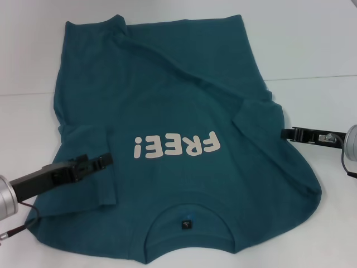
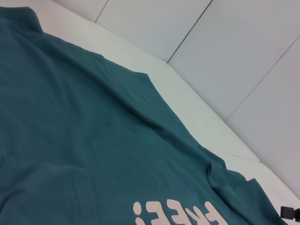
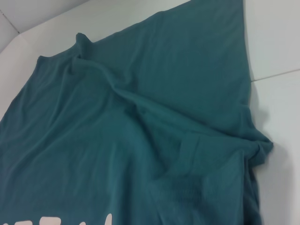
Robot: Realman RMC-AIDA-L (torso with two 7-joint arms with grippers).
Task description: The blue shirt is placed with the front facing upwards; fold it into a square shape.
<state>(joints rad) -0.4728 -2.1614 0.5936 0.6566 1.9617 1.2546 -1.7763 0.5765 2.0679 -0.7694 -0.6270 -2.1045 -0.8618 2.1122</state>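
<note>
the blue shirt lies spread on the white table, print up, collar nearest the robot and hem at the far side. it looks mostly unfolded: both sleeves are tucked inward over the body and the cloth is wrinkled, but no square is formed, so the main folds are left to do. the left gripper reaches in low over the left sleeve, near the start of the lettering; whether its fingers are parted or pinching cloth cannot be told. the right gripper sits at the shirt's right edge beside the folded sleeve, and its grip cannot be told either.
</note>
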